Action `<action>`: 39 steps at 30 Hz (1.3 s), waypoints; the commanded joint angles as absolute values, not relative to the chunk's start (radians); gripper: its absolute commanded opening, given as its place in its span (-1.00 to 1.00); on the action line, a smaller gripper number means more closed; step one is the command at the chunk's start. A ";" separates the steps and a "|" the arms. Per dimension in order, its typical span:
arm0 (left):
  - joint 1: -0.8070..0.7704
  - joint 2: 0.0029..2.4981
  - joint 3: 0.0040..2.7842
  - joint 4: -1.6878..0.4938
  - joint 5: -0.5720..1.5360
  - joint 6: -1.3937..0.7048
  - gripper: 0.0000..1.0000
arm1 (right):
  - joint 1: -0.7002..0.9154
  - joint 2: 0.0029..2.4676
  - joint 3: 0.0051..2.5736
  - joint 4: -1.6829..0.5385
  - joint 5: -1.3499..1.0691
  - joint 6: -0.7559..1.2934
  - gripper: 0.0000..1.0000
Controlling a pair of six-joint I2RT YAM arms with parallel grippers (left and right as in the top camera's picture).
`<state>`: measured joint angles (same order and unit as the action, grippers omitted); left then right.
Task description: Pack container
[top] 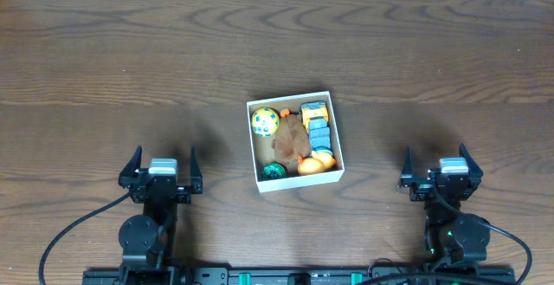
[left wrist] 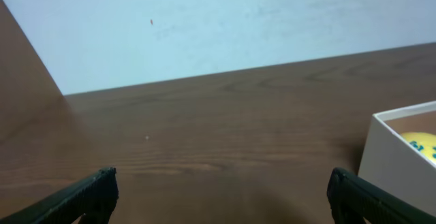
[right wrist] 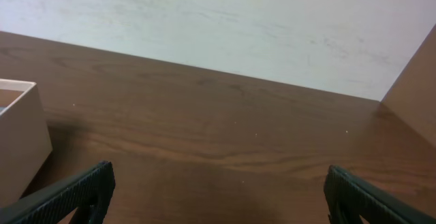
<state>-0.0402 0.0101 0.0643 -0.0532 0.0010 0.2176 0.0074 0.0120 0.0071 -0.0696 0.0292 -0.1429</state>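
Note:
The container (top: pixel 338 138), a small square white box with a tan inside, sits mid-table. It holds several small toys: a yellow-green ball (top: pixel 265 121), a brown plush (top: pixel 289 136), a yellow and blue toy (top: pixel 316 118), an orange piece (top: pixel 317 161) and a green round piece (top: pixel 274 171). My left gripper (top: pixel 162 160) is open and empty, left of the box near the front edge. My right gripper (top: pixel 437 156) is open and empty, right of the box. The box's wall shows in the left wrist view (left wrist: pixel 388 159) and in the right wrist view (right wrist: pixel 20 142).
The dark wooden table (top: pixel 277 42) stretches bare around the box. A pale wall (left wrist: pixel 204 20) stands beyond the table's far edge. The arms' bases and cables sit at the front edge (top: pixel 286 275).

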 commanded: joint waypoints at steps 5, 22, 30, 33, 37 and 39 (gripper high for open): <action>-0.026 0.002 0.004 0.105 0.015 0.236 0.96 | -0.002 0.006 0.006 -0.075 0.025 -0.151 0.99; -0.023 0.002 0.004 -0.071 0.014 0.169 0.96 | -0.002 0.006 0.006 -0.075 0.025 -0.151 0.98; -0.023 0.002 0.004 -0.072 -0.014 0.044 0.96 | -0.002 0.006 0.006 -0.075 0.025 -0.151 0.98; -0.023 0.002 0.004 -0.072 -0.014 0.043 0.96 | -0.002 0.006 0.006 -0.075 0.025 -0.151 0.98; -0.023 0.002 0.004 -0.073 -0.014 0.033 0.96 | -0.002 0.006 0.006 -0.075 0.025 -0.151 0.99; -0.023 0.002 0.004 -0.073 -0.012 0.022 0.96 | -0.002 0.006 0.006 -0.075 0.025 -0.151 0.99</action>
<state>-0.0280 0.0101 0.0174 -0.0254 0.0196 0.0502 0.0074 0.0120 0.0071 -0.0700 0.0288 -0.1429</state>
